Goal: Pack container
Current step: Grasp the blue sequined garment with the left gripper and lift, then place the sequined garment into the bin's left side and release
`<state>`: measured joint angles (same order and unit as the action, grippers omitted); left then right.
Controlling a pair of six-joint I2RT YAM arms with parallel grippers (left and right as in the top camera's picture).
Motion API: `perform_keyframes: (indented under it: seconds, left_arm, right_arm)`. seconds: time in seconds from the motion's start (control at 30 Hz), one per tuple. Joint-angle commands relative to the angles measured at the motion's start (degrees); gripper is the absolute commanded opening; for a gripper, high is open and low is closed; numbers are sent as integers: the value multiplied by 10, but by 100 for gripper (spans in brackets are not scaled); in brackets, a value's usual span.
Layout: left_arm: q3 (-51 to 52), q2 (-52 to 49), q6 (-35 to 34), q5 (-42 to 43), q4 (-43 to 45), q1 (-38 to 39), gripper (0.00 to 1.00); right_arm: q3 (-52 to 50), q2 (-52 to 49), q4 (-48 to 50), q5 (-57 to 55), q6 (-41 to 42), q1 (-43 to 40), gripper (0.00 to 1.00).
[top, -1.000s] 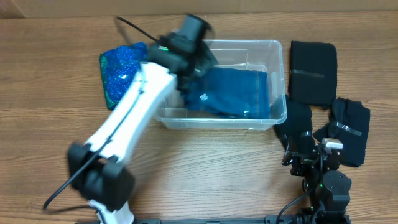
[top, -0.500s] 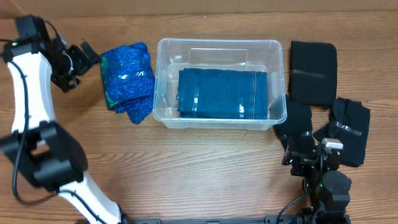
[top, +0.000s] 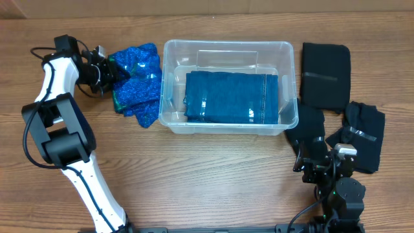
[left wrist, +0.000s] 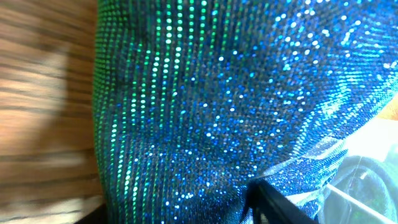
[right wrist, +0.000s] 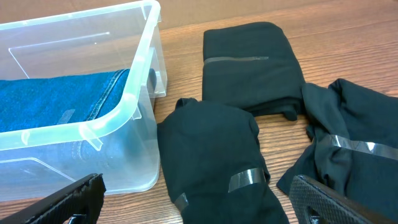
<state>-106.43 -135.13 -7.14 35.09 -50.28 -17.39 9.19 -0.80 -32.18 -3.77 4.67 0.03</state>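
The container (top: 226, 43) is a clear plastic bin in the middle of the table, and its near corner (right wrist: 134, 93) shows in the right wrist view. Folded blue denim (top: 231, 97) lies flat inside it. A sparkly blue cloth (top: 139, 84) lies bunched against the bin's left wall. My left gripper (top: 108, 72) is at that cloth's left edge. In the left wrist view the cloth (left wrist: 217, 106) fills the gap between the partly closed fingers (left wrist: 273, 202); I cannot tell whether they grip it. My right gripper (right wrist: 199, 202) stands open over a black garment (right wrist: 214, 149).
Three folded black garments with tape strips lie to the right of the bin: one at the back (top: 326, 74), one next to the bin's front right corner (top: 309, 126), and one further right (top: 363, 136). Bare wood table (top: 194, 175) stretches along the front.
My left arm swung from over the bin out to the far left, then came in against the sparkly cloth, and its jaws narrowed. The cloth's left edge is now bunched. The right arm has not moved.
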Motion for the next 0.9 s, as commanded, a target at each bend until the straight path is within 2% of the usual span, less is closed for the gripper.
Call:
perform_keyframes:
  seconds: [0.0, 0.1, 0.2, 0.33, 0.43, 0.53, 0.7, 0.87]
  left_arm:
    - [-3, -9, 21, -10, -18, 6, 6]
    - [-10, 3, 20, 5, -41, 1, 4]
    - [-55, 43, 20, 61, -99, -9, 4]
    - [-134, 130, 21, 143, -179, -13, 4]
    - [-165, 211, 34, 156, -218, -9, 4]
    - [-166, 288, 28, 162, -219, 10, 4]
    - [-166, 344, -30, 144, -208, 108, 4]
    - [-149, 327, -155, 8, -135, 253, 4]
  right_arm:
    - [-6, 6, 0, 1, 0, -2, 100]
    - [-6, 6, 0, 1, 0, -2, 100]
    - [-6, 6, 0, 1, 0, -2, 100]
    - [-6, 6, 0, 1, 0, -2, 100]
    - [-6, 6, 0, 1, 0, -2, 100]
    - [-6, 6, 0, 1, 0, -2, 100]
    - [-6, 6, 0, 1, 0, -2, 100]
    - [-6, 6, 0, 1, 0, -2, 100]
